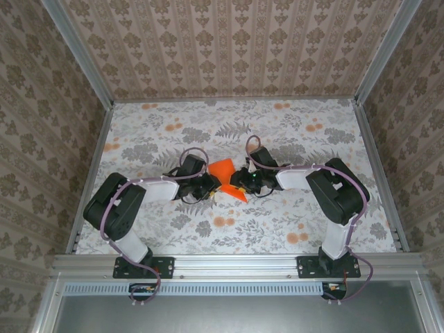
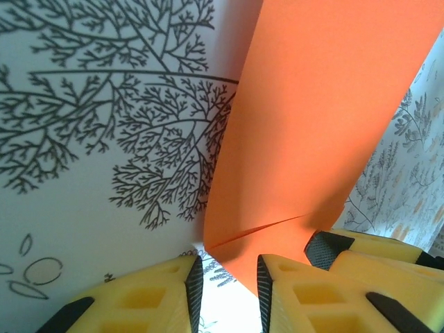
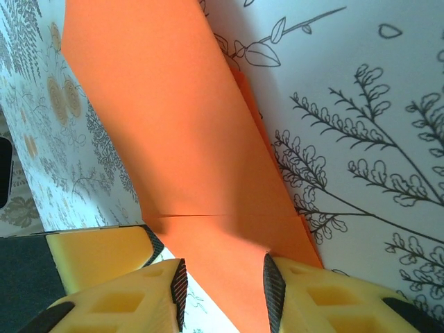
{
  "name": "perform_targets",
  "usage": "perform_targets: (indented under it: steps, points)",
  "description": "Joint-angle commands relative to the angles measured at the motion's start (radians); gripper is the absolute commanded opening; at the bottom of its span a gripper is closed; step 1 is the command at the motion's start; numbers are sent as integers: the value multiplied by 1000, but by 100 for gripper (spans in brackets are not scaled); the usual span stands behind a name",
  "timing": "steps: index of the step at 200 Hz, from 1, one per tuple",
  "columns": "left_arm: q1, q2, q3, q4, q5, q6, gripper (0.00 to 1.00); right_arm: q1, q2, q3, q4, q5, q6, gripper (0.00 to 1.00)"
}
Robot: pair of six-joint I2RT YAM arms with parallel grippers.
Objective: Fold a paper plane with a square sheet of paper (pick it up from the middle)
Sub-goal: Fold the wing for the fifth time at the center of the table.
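Yellow fingers [image 2: 159,298] tipped with black pads are seen closest in the left wrist view, at 6 o'clock of the picture. They belong to the left end effector [image 2: 229,277], whose jaws stand apart, with a strip of pale desk [image 2: 104,208] visible in the gap. The orange sheet of paper [image 2: 319,125] is stood on edge and runs from that gap toward 1 o'clock. Its lower edge is set between the pads, against the pad on the 3 o'clock side, and a thin line is seen across it just above them. Whether the sheet is actually pinched cannot be told.

In the right wrist view the right end effector [image 3: 223,281] is likewise shown with its jaws apart. The gap is spanned by the orange sheet, which is stretched away toward 11 o'clock. A short straight line is marked across the paper near the pads.

From above, the sheet is found at the middle of the floral desk, folded to a pointed shape with one tip directed to 5 o'clock. The left end effector is placed at its 8 o'clock and the right one at its 4 o'clock, both touching it or just beside it.
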Motion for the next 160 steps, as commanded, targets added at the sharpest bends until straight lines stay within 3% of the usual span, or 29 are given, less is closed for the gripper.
perform_targets:
  steps: [1, 89, 160]
  points:
    - [3, 34, 24, 74, 12, 1, 28, -7, 43, -35, -37, 19, 4, 38]
    - [7, 25, 0, 167, 21, 8, 22, -21, 23, -49, -29, 11, -20, 39]
    - [7, 33, 54, 54, 38, 47, 7, -34, -93, -51, 10, -21, -234, 57]
